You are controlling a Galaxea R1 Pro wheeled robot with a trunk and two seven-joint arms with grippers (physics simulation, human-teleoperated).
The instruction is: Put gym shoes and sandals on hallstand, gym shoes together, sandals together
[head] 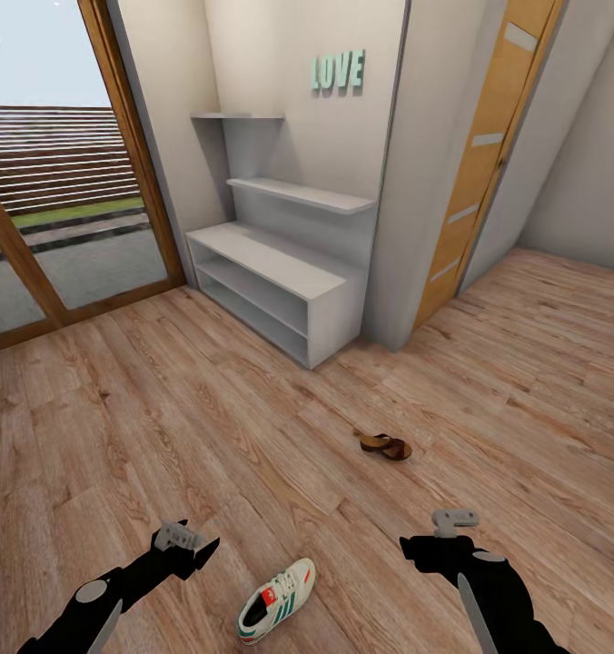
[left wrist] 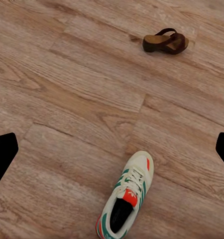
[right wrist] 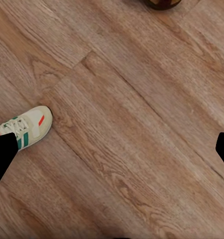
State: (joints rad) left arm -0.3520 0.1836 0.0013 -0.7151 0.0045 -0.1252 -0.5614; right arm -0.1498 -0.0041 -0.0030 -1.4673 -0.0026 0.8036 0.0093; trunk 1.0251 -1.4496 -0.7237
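Left gripper (head: pixel 198 545) hangs above the corridor floor (head: pixel 162 427) with nothing between its fingers; in the left wrist view the two dark fingertips (left wrist: pixel 2 157) sit far apart at the frame edges, so the jaws stand open. Right gripper (head: pixel 425 543) also hangs over bare planks, fingers spread wide and empty.

One gym shoe (head: pixel 277 599) lies on the floor between the two grippers, nearer the left one, sole down, toe pointing away from the robot. The left wrist view shows it close under that gripper (left wrist: pixel 126 201); the right wrist view shows its toe (right wrist: pixel 27 127) beside one fingertip.

One sandal (head: pixel 386 445) lies on the floor beyond the right gripper, well apart from both hands and from the shoe.

The hallstand (head: pixel 280 291) stands against the wall farther ahead, beyond the sandal, its bench top and shelf slots bare
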